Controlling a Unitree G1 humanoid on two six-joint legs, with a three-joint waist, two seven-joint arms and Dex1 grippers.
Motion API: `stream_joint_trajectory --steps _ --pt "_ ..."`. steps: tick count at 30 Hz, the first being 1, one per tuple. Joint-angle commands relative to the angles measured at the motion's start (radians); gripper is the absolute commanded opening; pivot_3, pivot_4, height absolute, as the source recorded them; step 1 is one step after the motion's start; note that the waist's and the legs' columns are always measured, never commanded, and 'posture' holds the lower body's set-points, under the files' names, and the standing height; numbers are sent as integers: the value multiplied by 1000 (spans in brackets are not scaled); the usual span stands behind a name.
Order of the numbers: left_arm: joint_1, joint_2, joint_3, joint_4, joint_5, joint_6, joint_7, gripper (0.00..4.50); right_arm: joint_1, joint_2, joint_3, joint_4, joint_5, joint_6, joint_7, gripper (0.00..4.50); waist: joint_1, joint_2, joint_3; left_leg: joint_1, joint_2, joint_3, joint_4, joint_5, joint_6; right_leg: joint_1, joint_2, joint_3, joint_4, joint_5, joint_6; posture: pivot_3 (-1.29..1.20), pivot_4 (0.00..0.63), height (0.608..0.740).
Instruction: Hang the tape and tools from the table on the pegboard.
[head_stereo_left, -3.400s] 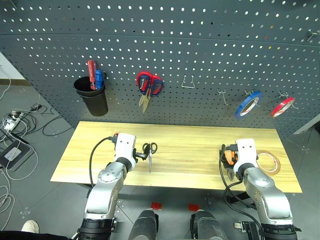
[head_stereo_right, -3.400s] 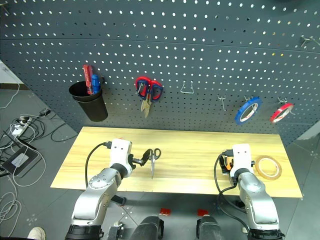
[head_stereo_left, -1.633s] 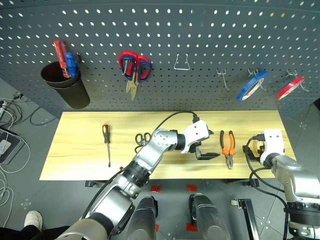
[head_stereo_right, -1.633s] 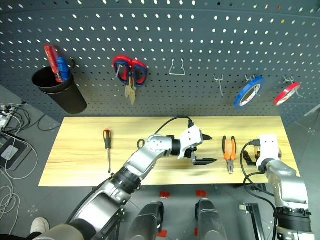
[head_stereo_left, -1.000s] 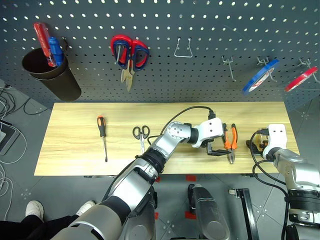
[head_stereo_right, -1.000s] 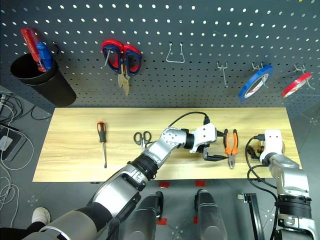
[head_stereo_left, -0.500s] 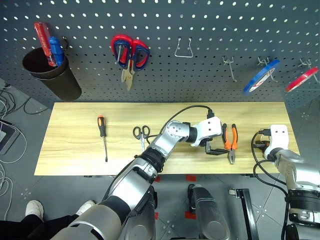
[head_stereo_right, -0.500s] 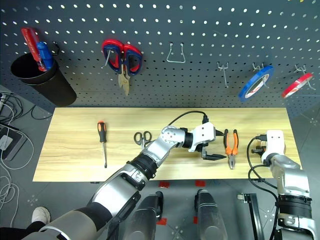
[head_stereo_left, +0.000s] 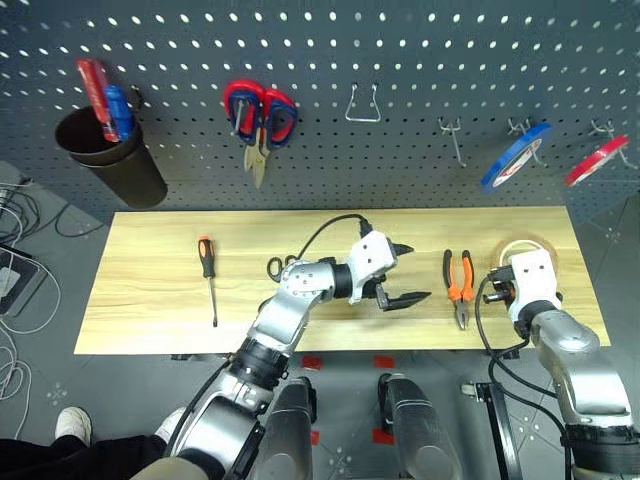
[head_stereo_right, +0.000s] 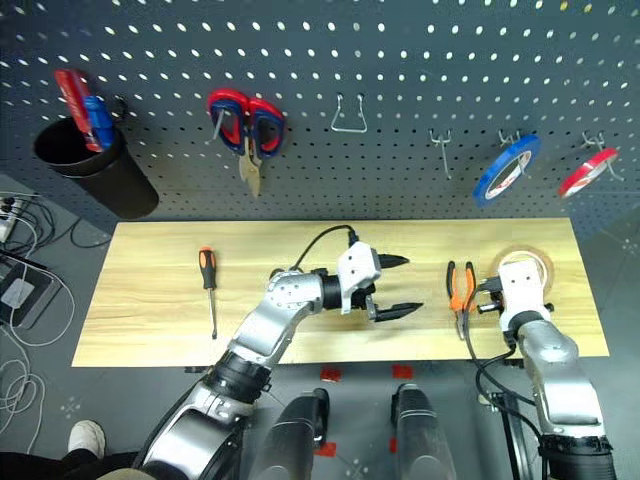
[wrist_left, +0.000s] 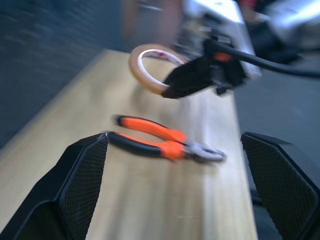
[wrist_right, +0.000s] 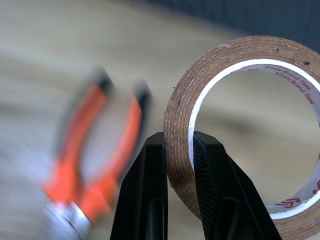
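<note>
Right tool (wrist_right: 177, 190) is clamped on the wall of the tape (wrist_right: 240, 130), one finger inside the ring and one outside, so the roll is held roughly flat with its hole open. That seems a sensible hold, since an open hole is what a peg must pass through. In the head views the tape (head_stereo_right: 522, 262) sits at the right end of the counter (head_stereo_left: 150, 290), in front of the right tool, and in the left wrist view it appears lifted clear of the wood.

Left tool (head_stereo_left: 393, 272) reaches across the middle of the counter, its fingers spread wide and holding nothing. It points toward the pliers (head_stereo_left: 458, 285), which lie flat just beyond its tips, between the two tools. That placement looks like readiness for a pick-up of the pliers, though no contact shows.

Scissors (head_stereo_left: 278, 267) lie partly hidden behind the left arm, and the screwdriver (head_stereo_left: 208, 272) lies further left, well apart from both tools; none of the three tools has been hung yet.

On the pegboard (head_stereo_left: 400, 120), a bare hook (head_stereo_left: 452, 135) stands above the pliers, left of the blue tape (head_stereo_left: 514, 157) and red tape (head_stereo_left: 597, 160). It is probably the nearest free place for the roll, which must be raised and slid on squarely.
</note>
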Motion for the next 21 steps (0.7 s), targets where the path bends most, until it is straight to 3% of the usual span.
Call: stream_joint_trajectory --steps 1,5,9,13,21 --pt "54 7 54 -181 -37 92 96 4500 56 -11 72 -104 -110 -194 -25 434 4 0 -34 0 0 0 0 0 0 1 0 -1 -1 0 0 33 190 740" --pt "167 42 117 -334 -45 179 197 4500 158 -24 141 -76 -265 -494 -101 434 8 -1 -85 2 -2 0 -4 0 0 4 0 -1 -8 0 0 71 158 740" --pt "229 55 151 -419 -57 217 268 4500 161 -21 168 -4 -338 -684 -142 434 25 -1 -117 5 -2 1 -2 0 0 6 1 0 -6 0 0 90 140 740" --pt "207 39 155 -407 -64 230 321 4500 46 -10 190 131 -361 -780 -139 434 39 -5 -136 18 -2 1 -4 0 0 21 1 1 -9 1 0 113 131 740" --pt "104 -13 95 -295 -56 191 348 4500 -239 32 214 442 -310 -867 -80 434 58 -8 -148 19 -2 1 -4 0 0 21 2 1 -9 1 0 135 121 740"
